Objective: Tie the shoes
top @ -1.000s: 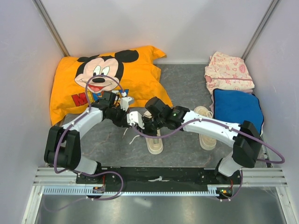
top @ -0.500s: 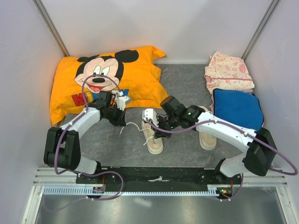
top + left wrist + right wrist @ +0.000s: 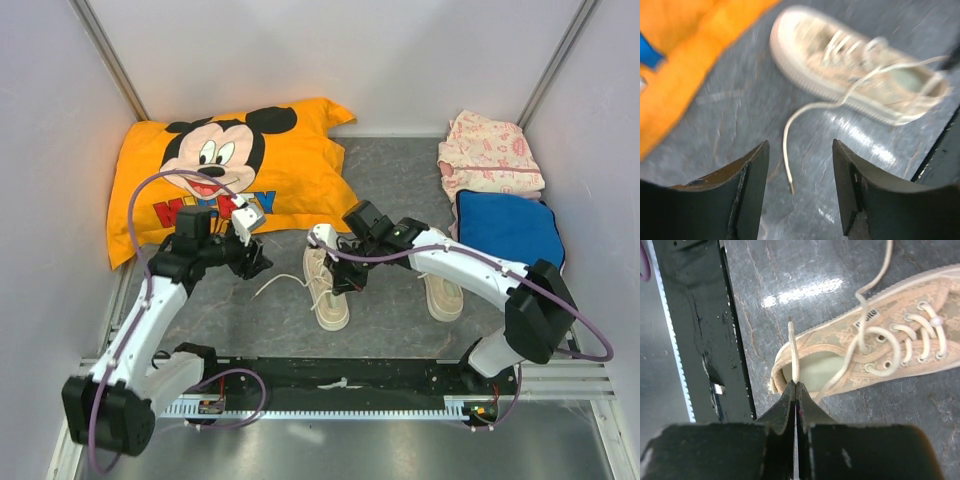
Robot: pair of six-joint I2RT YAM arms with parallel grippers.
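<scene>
Two cream shoes lie on the grey floor, one in the middle [image 3: 328, 295] and one to the right [image 3: 441, 285]. My left gripper [image 3: 256, 259] hangs open to the left of the middle shoe [image 3: 855, 75]. A loose white lace end [image 3: 788, 175] lies on the floor between its fingers [image 3: 755, 180], touching neither. My right gripper [image 3: 350, 280] is shut on the other lace end [image 3: 794, 350], just above the heel opening of the same shoe [image 3: 892, 372]. That lace runs loosely back to the eyelets.
An orange Mickey pillow [image 3: 225, 170] lies at the back left, close behind the left gripper. A blue cushion [image 3: 508, 230] and a folded pink cloth [image 3: 490, 155] sit at the right. The black base rail [image 3: 340, 375] runs along the near edge.
My left gripper has opened, dropped its lace end onto the floor and risen. The right gripper stays shut on its lace near the shoe's heel.
</scene>
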